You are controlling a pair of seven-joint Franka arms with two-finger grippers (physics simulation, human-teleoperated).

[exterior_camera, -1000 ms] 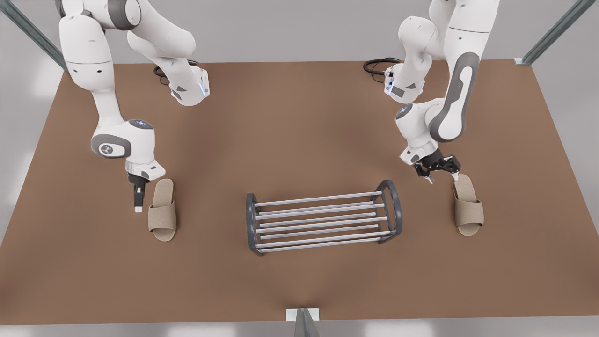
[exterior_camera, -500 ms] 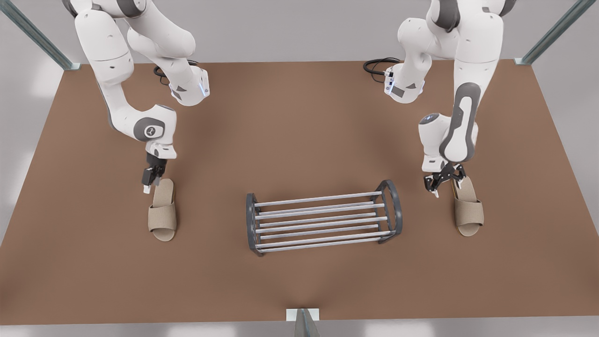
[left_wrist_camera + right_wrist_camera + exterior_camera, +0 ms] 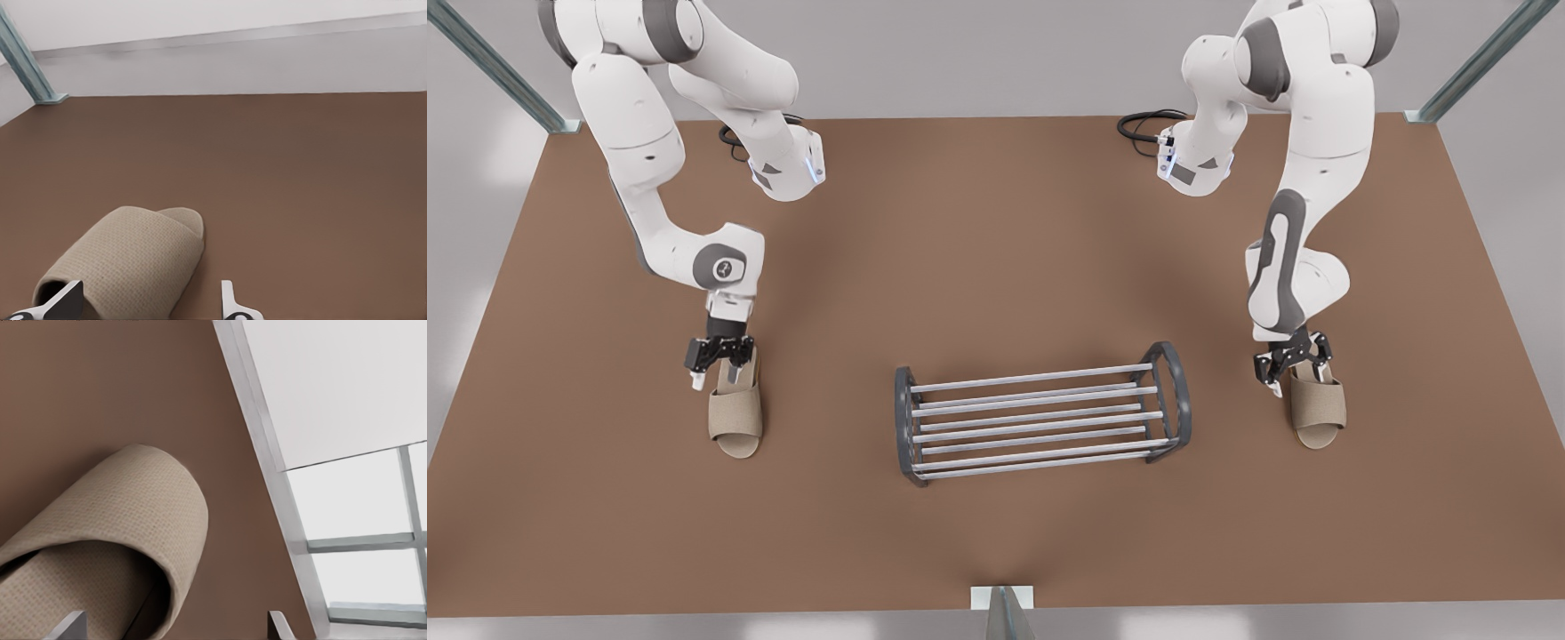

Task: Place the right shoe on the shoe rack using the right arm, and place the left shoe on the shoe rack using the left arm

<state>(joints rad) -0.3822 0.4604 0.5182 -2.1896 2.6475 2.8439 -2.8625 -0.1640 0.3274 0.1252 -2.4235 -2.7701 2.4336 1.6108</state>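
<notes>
1. A brown table (image 3: 996, 231) is seen from above and in front, with two white robot arms mounted at its far edge.
2. The shoe rack (image 3: 1040, 418) is set near the middle of the table. Its silver bars and long axis run across the front view, slightly slanted, between two dark grey end frames.
3. The right shoe (image 3: 735, 409), a beige open-toed slipper, is laid flat on the table at the front view's left, well apart from the rack. Its long axis runs from the far side to the near side, and its toe is pointed at the near edge.
4. The left shoe (image 3: 1316, 404), a matching slipper, is laid flat at the front view's right, also well apart from the rack. Its toe is likewise pointed at the near edge, and it is turned slightly outward.
5. The right gripper (image 3: 714, 378) is lowered over the heel end of the right shoe. Its fingers are spread apart, and in the right wrist view the strap opening is seen between them.
6. The left gripper (image 3: 1296, 378) is lowered over the heel end of the left shoe. Its fingers are spread apart around the heel side, and whether the shoe is touched cannot be told.
</notes>
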